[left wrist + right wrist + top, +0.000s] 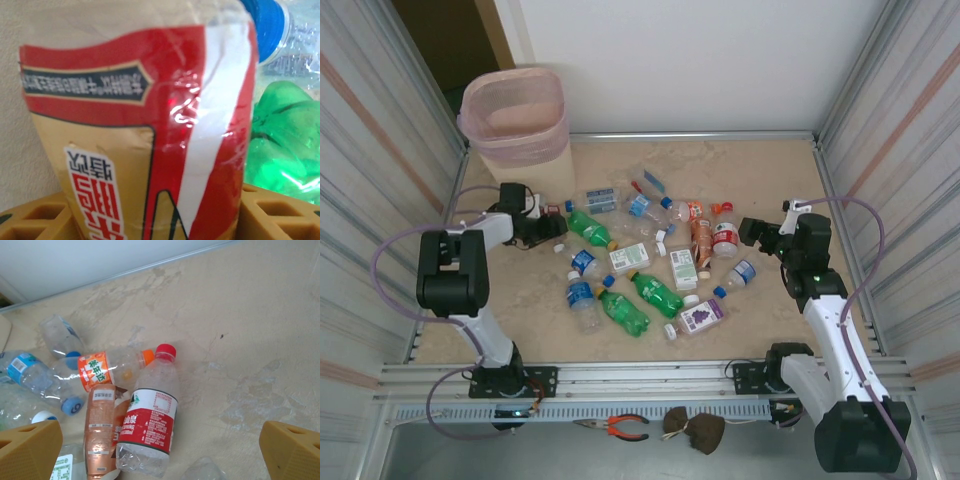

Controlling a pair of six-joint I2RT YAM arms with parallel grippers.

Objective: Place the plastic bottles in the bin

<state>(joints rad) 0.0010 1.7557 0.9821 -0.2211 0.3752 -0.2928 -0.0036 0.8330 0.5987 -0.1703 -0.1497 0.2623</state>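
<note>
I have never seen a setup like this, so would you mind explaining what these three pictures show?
These are two robot arms bolted at the near edge of a table. The wide picture looks down from above and behind them; the other two come from a camera on each wrist. Scattered on the table are small plastic bottles, and a bin lined with a pink bag stands at the far left corner. The left gripper has its fingers either side of a red-and-gold labelled bottle; whether it grips yet is unclear. The right gripper is open and empty, facing a red-capped bottle.
</note>
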